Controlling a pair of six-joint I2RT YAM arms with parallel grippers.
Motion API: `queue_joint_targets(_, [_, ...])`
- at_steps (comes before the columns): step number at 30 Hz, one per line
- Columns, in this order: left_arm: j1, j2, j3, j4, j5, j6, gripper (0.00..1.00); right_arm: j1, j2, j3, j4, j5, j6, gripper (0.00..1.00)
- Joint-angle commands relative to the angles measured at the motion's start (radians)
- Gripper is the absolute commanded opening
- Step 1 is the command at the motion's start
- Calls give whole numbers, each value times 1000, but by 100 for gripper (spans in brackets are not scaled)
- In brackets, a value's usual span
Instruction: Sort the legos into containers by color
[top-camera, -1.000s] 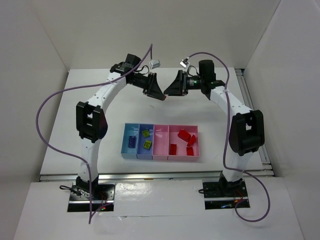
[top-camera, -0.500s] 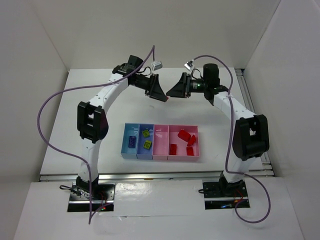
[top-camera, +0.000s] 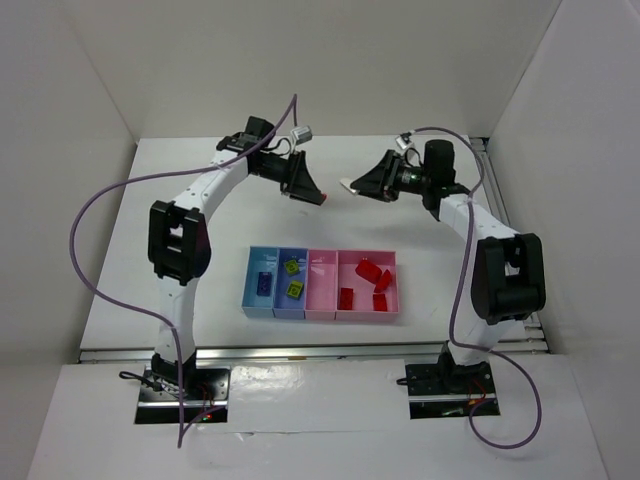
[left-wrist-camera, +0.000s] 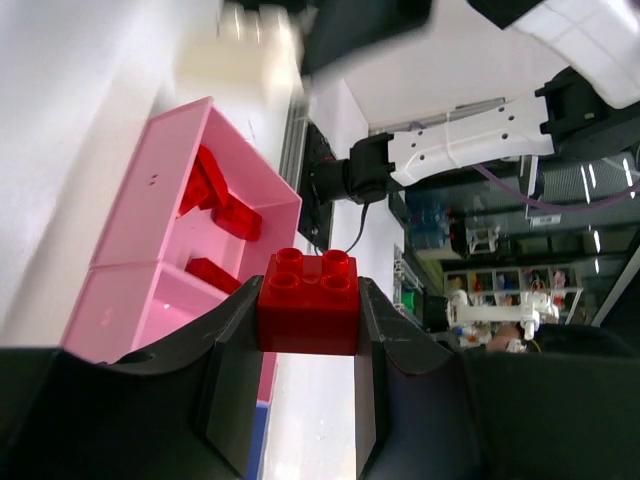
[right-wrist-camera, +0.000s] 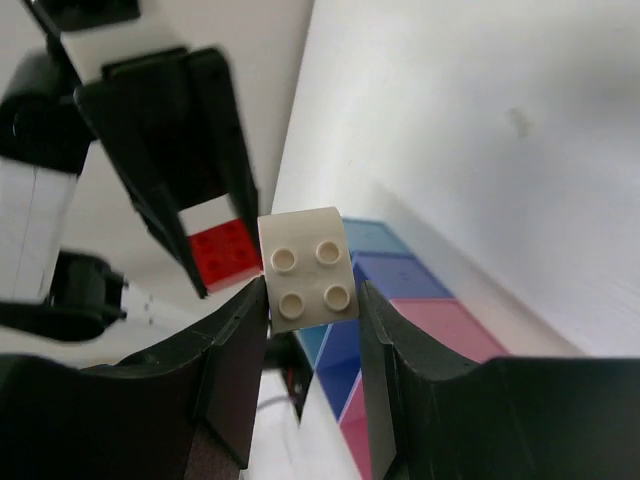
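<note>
Red plastic shows at the tip of the left gripper (top-camera: 312, 192) in the top view: a small red brick (top-camera: 323, 202) held up over the far part of the table (top-camera: 130, 290). Facing it, with a small gap between the two, the right gripper (top-camera: 356, 186) is clamped on a pale brick (top-camera: 346, 185). Nearer the arm bases the four trays lie side by side: the light blue tray (top-camera: 258, 306) holds a dark blue brick (top-camera: 263, 284), the darker blue tray (top-camera: 291, 308) holds two yellow-green bricks (top-camera: 291, 266), then come the pink tray (top-camera: 322, 285) and the wider pink tray (top-camera: 362, 308) with several red bricks (top-camera: 367, 270) inside. The left wrist view has the left gripper (left-wrist-camera: 308, 290) closed narrowly on the red brick (left-wrist-camera: 305, 312), studs towards the camera, with the wider pink tray (left-wrist-camera: 165, 200) and its red pieces beyond. The right wrist view has the right gripper (right-wrist-camera: 312, 300) pinching the pale brick (right-wrist-camera: 310, 268), its four studs visible; behind it are the other gripper's red brick (right-wrist-camera: 222, 250) and the blue and pink trays.
</note>
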Motion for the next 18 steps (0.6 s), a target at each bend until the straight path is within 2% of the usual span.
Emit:
queue_joint_targets(1, [44, -77, -21, 8, 67, 15, 0, -49, -26, -35, 174, 111, 116, 6])
queue_joint_targets(4, [44, -88, -35, 18, 55, 15, 0, -49, 6, -35, 258, 140, 185, 6])
queue_joint_targets(7, [44, -97, -44, 18, -20, -12, 0, -49, 24, 3, 219, 149, 162, 6])
queue_joint_targets(10, [82, -97, -35, 51, -144, -110, 0, -13, 24, 55, 14, 210, 3, 6])
queue_joint_targets(11, [93, -97, -35, 60, -179, -136, 0, -3, 2, 64, -107, 239, -42, 6])
queue_joint_targets(12, [104, -88, -35, 61, -252, -187, 0, -3, -11, 64, -159, 300, -121, 6])
queue_joint_targets(15, [133, -88, -24, 44, -386, -253, 0, 43, -80, 55, -347, 419, -218, 6])
queue_joint_targets(16, [145, -88, -12, 30, -479, -280, 0, 58, -98, 42, -390, 501, -282, 6])
queue_joint_targets(18, [159, -88, 9, -2, -555, -308, 0, 125, -150, 41, -500, 571, -347, 6])
